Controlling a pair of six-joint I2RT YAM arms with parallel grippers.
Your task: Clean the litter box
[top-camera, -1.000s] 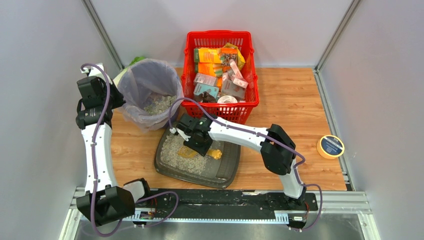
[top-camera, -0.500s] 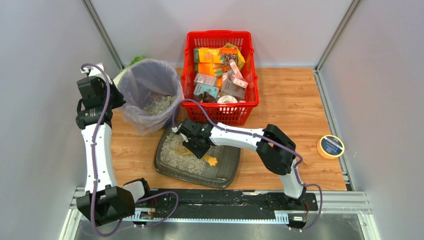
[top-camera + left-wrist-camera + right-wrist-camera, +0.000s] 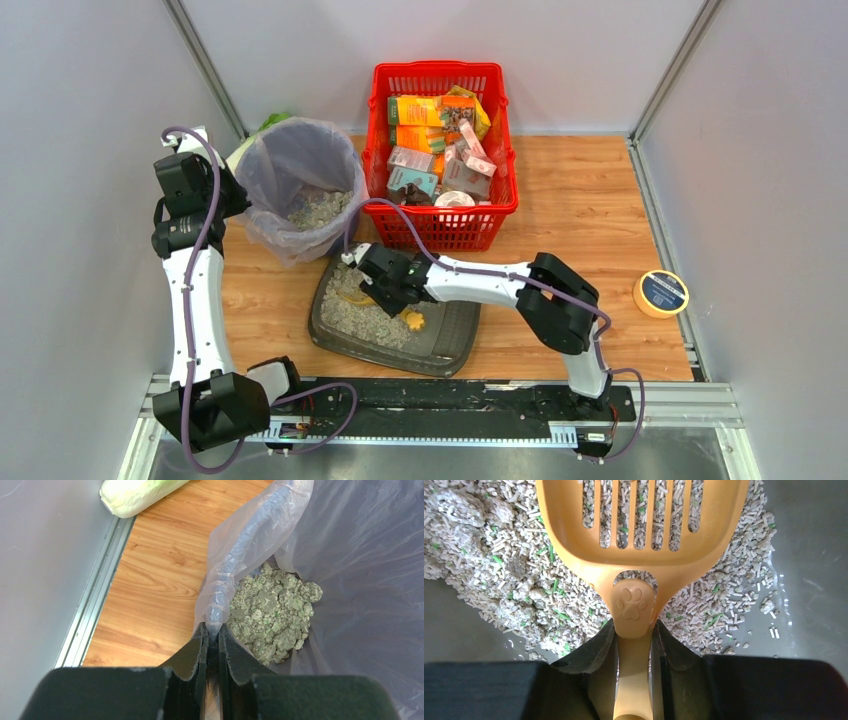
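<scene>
Right gripper (image 3: 634,632): jaws clamped on the neck of the orange scoop (image 3: 644,525), just behind the paw print. Grip looked square.

Scoop blade lay low over the litter (image 3: 499,580), with pellets visible through its slots. Could not tell whether it was dug in or only resting on top.

Litter was heaped in the left half of the box (image 3: 814,555), with greyish clumps and green flecks on the heap's left side. The right half of the box floor was nearly bare, a few stray pellets only. The box sat on the table (image 3: 580,200), toward its near edge.

Left gripper (image 3: 210,642): jaws pinched shut on the rim of the bag (image 3: 250,545) lining the bin (image 3: 300,175).

- Bin: just beyond the box's far left corner, with clumps (image 3: 272,610) lying in its bottom.
- Basket (image 3: 440,75): just beyond the box's far edge.
- Tape (image 3: 661,293): well to the box's right.

Judgement: scooping step, mid-task. Some waste had been binned and clumps remained in the box.

The next move calls for sliding the blade under the left-side clumps, lifting level, and sifting loose pellets back. The load then has to go over the box's far left corner into the bag without tipping.
</scene>
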